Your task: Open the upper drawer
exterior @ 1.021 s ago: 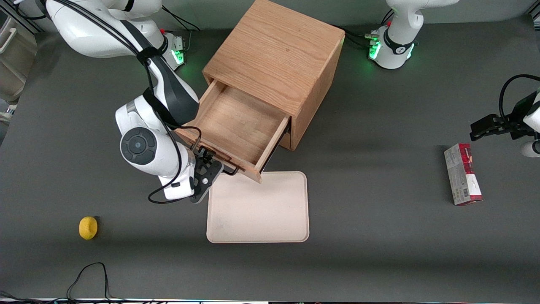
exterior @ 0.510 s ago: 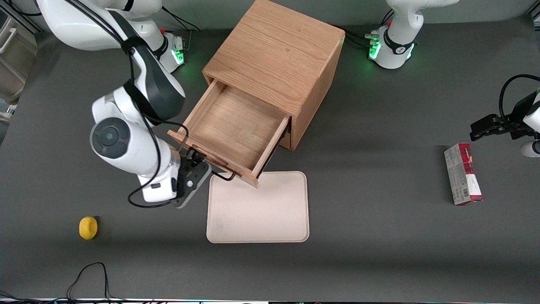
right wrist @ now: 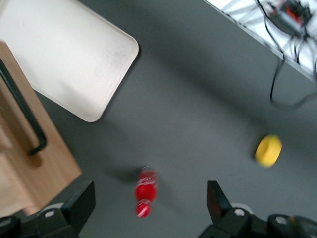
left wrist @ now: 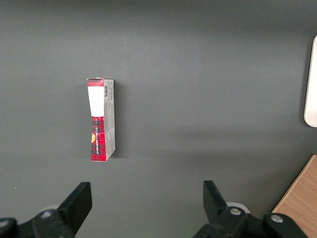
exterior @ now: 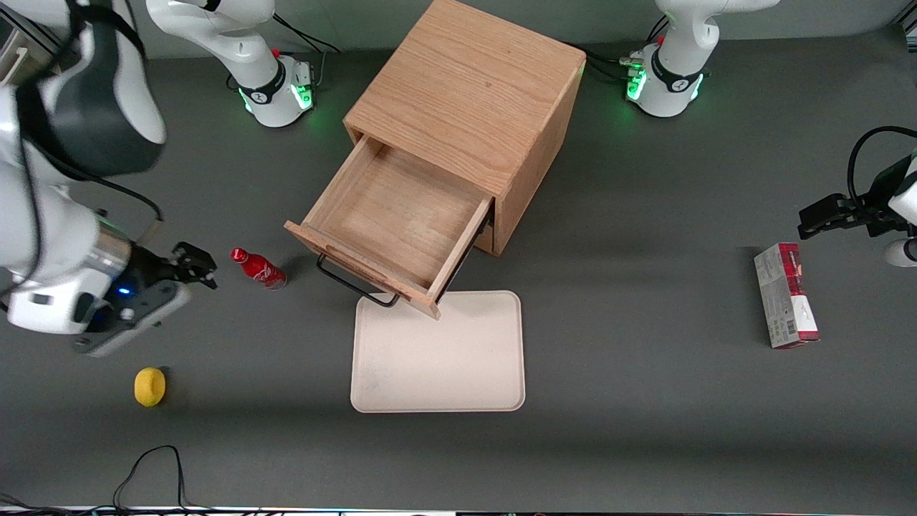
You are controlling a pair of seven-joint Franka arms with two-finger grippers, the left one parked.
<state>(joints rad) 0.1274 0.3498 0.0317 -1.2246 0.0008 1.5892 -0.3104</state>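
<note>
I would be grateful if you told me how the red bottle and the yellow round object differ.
The small red bottle is elongated with a narrow capped neck; the yellow round object is squat and rounded. The bottle stands nearer the open light oak upper drawer; the yellow object lies nearer the front camera. Both rest on the grey table, untouched by the open end effector.
</note>
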